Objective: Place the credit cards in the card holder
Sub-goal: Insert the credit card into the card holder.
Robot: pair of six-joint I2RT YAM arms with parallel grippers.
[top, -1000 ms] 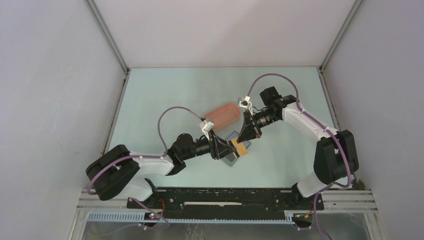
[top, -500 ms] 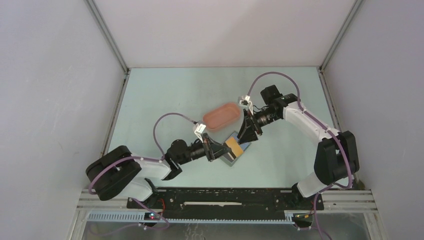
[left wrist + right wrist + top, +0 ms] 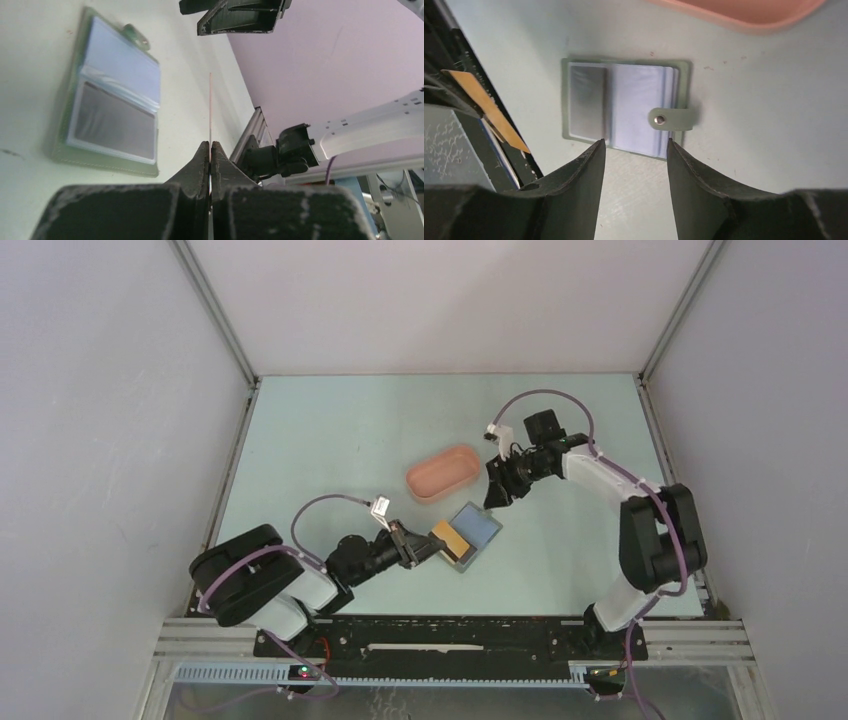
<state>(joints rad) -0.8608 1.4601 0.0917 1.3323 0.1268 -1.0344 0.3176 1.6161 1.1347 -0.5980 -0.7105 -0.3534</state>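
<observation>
I have the left gripper (image 3: 210,147) clenched on one credit card (image 3: 210,110), which shows edge-on in its wrist view as a thin line rising from the pinched tips. From above it is a tan rectangle just right of centre, at the lower left edge of the card holder (image 3: 478,523); whether it overlaps or sits just beside it I cannot tell. The holder lies open and flat on the table (image 3: 330,440), clear sleeves up, below the pink tray (image 3: 441,472). My right gripper (image 3: 635,145) hangs above it, jaws apart and empty. I judge the card light, stiff and slick, best pinched by one short end so the free end leads into a sleeve. The holder looks light and floppy, likely to slide unless pinned
</observation>
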